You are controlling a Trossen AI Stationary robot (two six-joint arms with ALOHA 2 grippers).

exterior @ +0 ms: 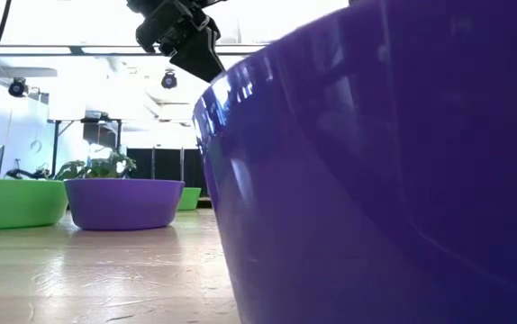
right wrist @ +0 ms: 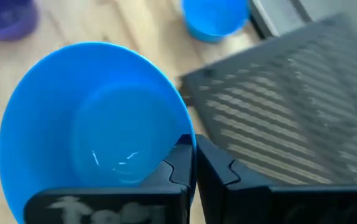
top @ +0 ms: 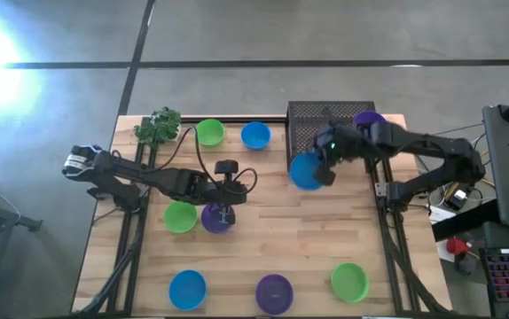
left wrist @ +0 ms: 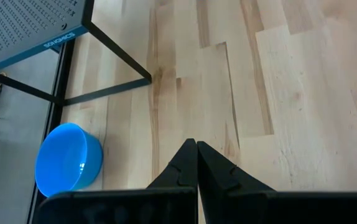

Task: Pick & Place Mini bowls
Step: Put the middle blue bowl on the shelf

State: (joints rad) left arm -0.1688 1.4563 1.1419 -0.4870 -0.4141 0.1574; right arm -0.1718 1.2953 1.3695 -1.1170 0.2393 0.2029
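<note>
Overhead, I see my right gripper (top: 324,168) clenched on a blue bowl (top: 305,172) beside the black mesh stand (top: 318,120); left gripper (top: 226,213) clenched empty; nine bowls, three per colour.

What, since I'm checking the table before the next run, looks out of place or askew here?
Only the blue bowl stands out: it hangs tilted beside the mesh rack, pinched by its rim in the shut right gripper. One purple bowl sits on the rack. The left gripper is shut and empty over the table.
</note>
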